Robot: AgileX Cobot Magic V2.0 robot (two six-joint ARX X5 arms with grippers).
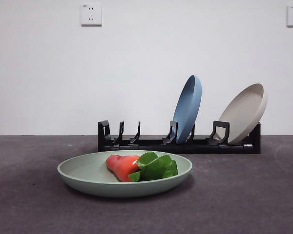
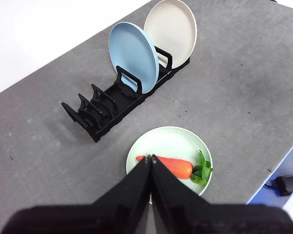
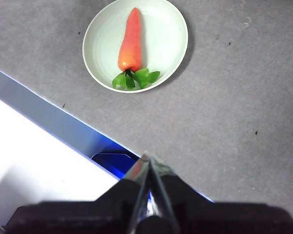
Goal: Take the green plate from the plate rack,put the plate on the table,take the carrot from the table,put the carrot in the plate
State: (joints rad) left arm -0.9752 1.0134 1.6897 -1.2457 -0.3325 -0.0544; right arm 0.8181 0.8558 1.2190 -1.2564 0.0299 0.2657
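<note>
The green plate (image 1: 88, 171) (image 2: 173, 143) (image 3: 161, 34) lies flat on the table (image 1: 244, 195), in front of the plate rack (image 1: 136, 144) (image 2: 102, 114). Inside the plate lies the carrot (image 1: 123, 166) (image 2: 173, 166) (image 3: 129, 41), its green leaves toward the plate's rim. My left gripper (image 2: 151, 158) hangs high above the table, shut and empty, well clear of the plate. High over the table's near edge, away from the plate, my right gripper (image 3: 147, 158) is shut and empty too. Neither gripper shows in the front view.
A blue plate (image 1: 188, 107) (image 2: 132, 53) and a beige plate (image 1: 244, 112) (image 2: 172, 27) stand upright in the rack's right-hand slots; its left slot holds nothing. The table's front edge (image 3: 63, 114) drops off close to the green plate.
</note>
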